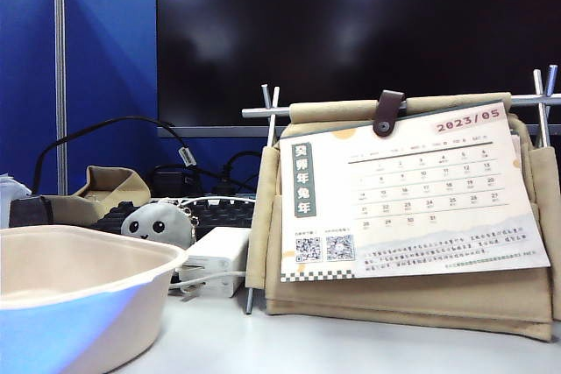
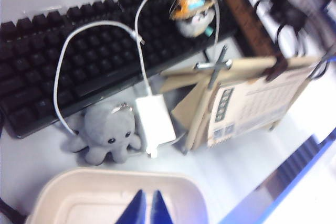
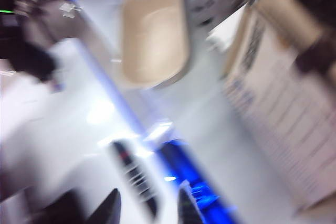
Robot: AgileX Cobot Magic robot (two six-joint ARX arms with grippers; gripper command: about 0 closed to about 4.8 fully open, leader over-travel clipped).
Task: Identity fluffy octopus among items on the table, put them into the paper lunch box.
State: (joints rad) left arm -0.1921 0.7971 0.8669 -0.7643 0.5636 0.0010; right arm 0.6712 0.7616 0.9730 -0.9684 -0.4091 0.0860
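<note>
Desk calendar [image 1: 412,194] headed "2023/05", with a vertical strip reading 癸卯年兔年, stands on the pale table [image 1: 351,343] before a dark monitor [image 1: 351,32] and blue partition [image 1: 105,76]. Left gripper [image 2: 146,206], fingers pressed together, hangs over the paper lunch box [image 2: 79,195]; the fluffy octopus [image 2: 107,137] lies just beyond its fingertips, beside a white adapter [image 2: 155,121]. Right gripper [image 3: 147,205], fingers spread and empty, is well apart from the box.

Exterior view: paper lunch box [image 1: 83,291] lower left on the table [image 1: 351,343]. Fluffy octopus [image 1: 159,223] just behind its far rim, w/ power adapter [image 1: 215,260] touching on its right and keyboard [image 1: 197,210] behind both. Calendar [image 1: 408,194] fills centre-right (hung on a pouch [image 1: 412,299]). Left tool [image 2: 146,209] hangs over the box; right tool [image 3: 147,208] by the blue-lit table edge, well apart from box.
</note>
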